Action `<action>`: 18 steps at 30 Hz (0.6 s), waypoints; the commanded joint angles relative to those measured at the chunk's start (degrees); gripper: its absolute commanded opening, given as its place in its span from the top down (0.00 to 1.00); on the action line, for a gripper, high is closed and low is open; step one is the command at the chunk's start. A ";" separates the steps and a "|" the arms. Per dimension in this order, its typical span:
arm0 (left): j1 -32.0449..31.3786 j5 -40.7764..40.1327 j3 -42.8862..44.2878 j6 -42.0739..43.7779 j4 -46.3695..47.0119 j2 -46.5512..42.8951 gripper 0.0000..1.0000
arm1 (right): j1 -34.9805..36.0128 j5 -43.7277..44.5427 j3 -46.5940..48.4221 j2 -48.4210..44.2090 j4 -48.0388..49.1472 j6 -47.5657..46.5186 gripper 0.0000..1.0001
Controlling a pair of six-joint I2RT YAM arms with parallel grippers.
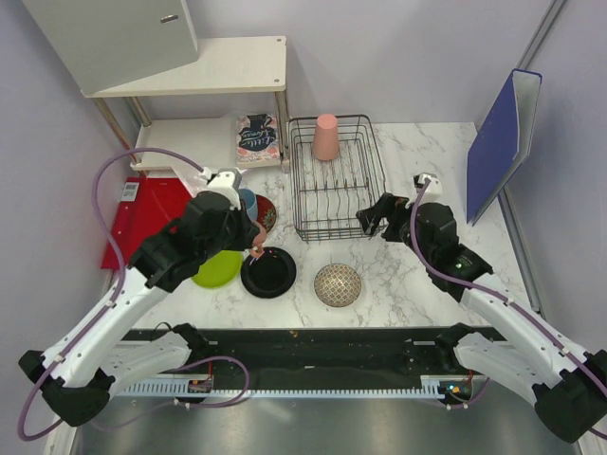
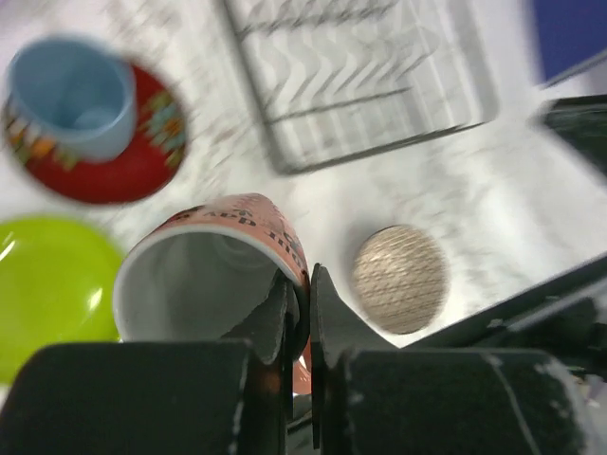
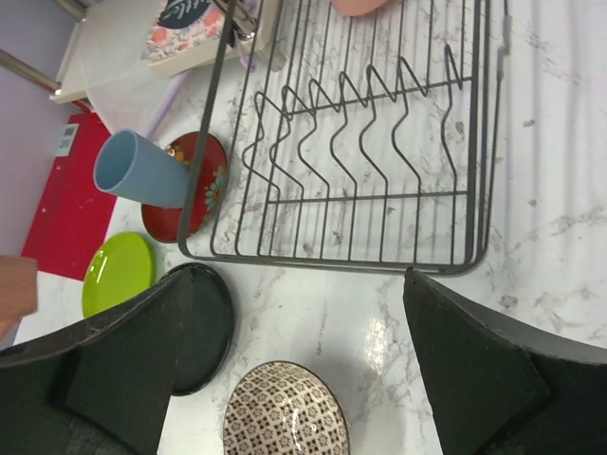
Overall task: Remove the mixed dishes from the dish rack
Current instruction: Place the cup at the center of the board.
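The black wire dish rack (image 1: 337,180) holds only the tall pink cup (image 1: 325,137), upside down at its far end. My left gripper (image 1: 251,242) is shut on the rim of the small pink mug (image 2: 213,275) and holds it tilted above the glossy black plate (image 1: 268,273). The light-blue cup (image 1: 248,201) stands on the dark red plate (image 1: 267,216). The lime-green plate (image 1: 218,268) and the patterned bowl (image 1: 338,284) lie on the table. My right gripper (image 1: 379,216) is open and empty, by the rack's front right corner. The right wrist view shows the rack (image 3: 360,142) and the bowl (image 3: 285,412).
A white shelf (image 1: 209,71) stands at the back left with a floral packet (image 1: 256,137) on its lower board. A red board (image 1: 142,213) lies at the left. A blue folder (image 1: 503,142) leans on the right wall.
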 commanded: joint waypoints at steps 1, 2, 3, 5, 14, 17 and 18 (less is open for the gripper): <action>3.04 -10.65 -4.75 -5.18 -14.96 3.51 0.98 | 0.00 3.41 -0.91 -2.65 -3.49 -2.31 0.02; 5.40 -10.74 -5.46 -5.89 -15.05 4.22 0.98 | 0.00 3.49 -1.09 -2.74 -3.49 -2.31 0.02; 6.64 -10.57 -5.99 -7.46 -14.79 4.83 0.98 | 0.00 3.23 -1.44 -2.92 -3.49 -2.48 0.02; 9.80 -10.65 -6.43 -8.53 -14.35 5.80 0.98 | 0.00 2.88 -1.70 -2.92 -3.66 -2.57 0.02; 16.84 -8.54 -6.78 -8.80 -11.36 14.85 0.98 | 0.00 1.65 -5.22 -5.82 -3.31 -2.31 0.02; 18.25 -8.45 -8.19 -8.97 -9.53 16.44 0.98 | 0.00 1.65 -6.01 -5.73 -3.14 -2.31 0.02; 18.69 -8.72 -8.54 -9.15 -8.91 16.61 0.98 | 0.09 1.56 -6.27 -5.64 -3.14 -2.31 0.02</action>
